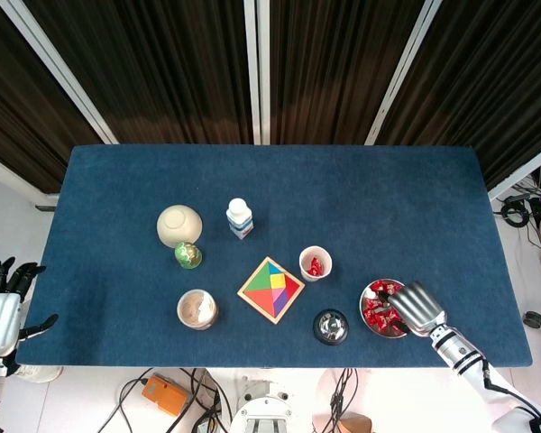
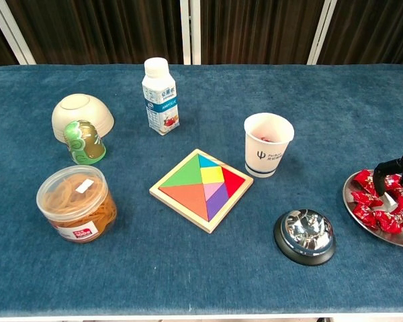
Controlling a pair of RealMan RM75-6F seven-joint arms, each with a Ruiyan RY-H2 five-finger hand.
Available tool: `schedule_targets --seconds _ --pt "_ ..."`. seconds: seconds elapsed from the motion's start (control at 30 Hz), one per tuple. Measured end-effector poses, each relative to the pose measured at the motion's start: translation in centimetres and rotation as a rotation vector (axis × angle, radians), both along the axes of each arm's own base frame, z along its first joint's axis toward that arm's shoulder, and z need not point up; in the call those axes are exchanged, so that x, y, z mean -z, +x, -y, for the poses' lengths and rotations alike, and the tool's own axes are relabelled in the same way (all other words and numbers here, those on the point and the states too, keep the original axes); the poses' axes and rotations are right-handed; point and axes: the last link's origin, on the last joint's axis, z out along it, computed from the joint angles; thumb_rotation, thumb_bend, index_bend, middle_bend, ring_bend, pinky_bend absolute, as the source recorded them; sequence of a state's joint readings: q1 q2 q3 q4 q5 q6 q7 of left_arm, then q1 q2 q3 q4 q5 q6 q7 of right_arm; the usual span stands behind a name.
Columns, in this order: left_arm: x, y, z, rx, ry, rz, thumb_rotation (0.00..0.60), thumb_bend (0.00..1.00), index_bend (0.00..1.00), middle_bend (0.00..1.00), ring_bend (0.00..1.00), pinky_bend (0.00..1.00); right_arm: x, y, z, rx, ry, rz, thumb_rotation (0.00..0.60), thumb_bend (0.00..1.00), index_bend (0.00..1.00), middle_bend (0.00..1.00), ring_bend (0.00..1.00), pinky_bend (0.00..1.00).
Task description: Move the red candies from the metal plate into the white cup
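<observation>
At the lower right of the head view, the right hand (image 1: 416,307) sits over the metal plate (image 1: 370,293), dark fingertips down among the red candies (image 1: 375,315); whether they pinch one I cannot tell. The white cup (image 1: 315,262), left of the plate, already holds red candy. At the far lower left, off the blue table (image 1: 279,189), the left hand (image 1: 2,307) hangs with fingers spread, holding nothing. In the chest view, at the right edge, the right hand's black fingers (image 2: 391,170) touch the candy pile beside the silver bell (image 2: 305,235); the tangram puzzle (image 2: 201,188) lies at centre.
</observation>
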State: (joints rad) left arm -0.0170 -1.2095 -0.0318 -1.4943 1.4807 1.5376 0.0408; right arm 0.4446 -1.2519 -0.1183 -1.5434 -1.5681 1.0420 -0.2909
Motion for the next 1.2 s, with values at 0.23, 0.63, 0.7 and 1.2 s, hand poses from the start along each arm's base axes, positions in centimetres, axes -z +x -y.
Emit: schedule_targets --seconds 0.23,0.63,0.7,1.2 --pt "0.1 0.0 0.0 0.004 -0.002 0.001 0.6 0.02 0.21 0.17 0.0 0.0 0.7 -0.1 0.0 0.006 0.022 -0.015 0.6 0.44 0.51 0.86 1.0 1.0" --pt "0.1 -0.3 0.2 -0.003 0.001 0.006 0.6 0.02 0.21 0.17 0.0 0.0 0.5 0.4 0.2 -0.013 0.01 -0.006 0.6 0.62 0.64 0.86 1.0 1.0" --pt "0.2 -0.4 0.2 -0.002 0.001 0.007 0.6 0.02 0.21 0.17 0.0 0.0 0.2 0.7 0.4 -0.02 -0.006 0.005 0.6 0.62 0.64 0.86 1.0 1.0" --pt "0.1 -0.2 0.0 0.007 0.005 0.003 0.6 0.02 0.21 0.17 0.0 0.0 -1.2 10.1 6.6 -0.177 -0.123 0.256 0.6 0.62 0.63 0.86 1.0 1.0"
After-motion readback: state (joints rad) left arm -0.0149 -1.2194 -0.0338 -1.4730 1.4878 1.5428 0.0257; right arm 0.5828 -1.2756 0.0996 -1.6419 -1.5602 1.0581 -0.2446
